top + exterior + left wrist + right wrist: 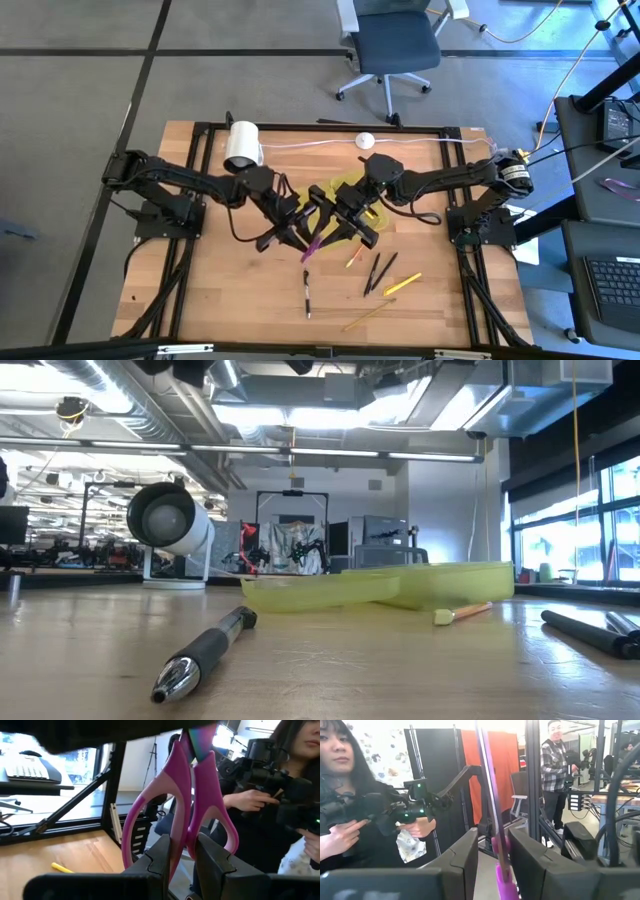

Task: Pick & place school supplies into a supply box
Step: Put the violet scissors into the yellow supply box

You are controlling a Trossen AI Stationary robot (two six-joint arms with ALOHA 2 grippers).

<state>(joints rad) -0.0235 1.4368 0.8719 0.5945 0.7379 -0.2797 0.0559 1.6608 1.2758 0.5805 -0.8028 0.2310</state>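
A wooden table (230, 290) in an open workshop is seen, with a chair (395, 45) beyond its far edge. The scissors (317, 240) are held off the surface near the table's middle by the left arm: the left gripper (181, 851) is clenched on the handle loops, and the right gripper (492, 851) is still part open around the blades, apparently so that they can be passed across or steadied. The box (400, 585) lies just beyond, partly hidden under the right arm in the high view, so whether anything is in it cannot be told. About 6 pens (307, 293) and pencils (402, 284) are left scattered on the near right side. Open room is left at the near left. A white lamp (241, 146) stands at the far edge, well apart.
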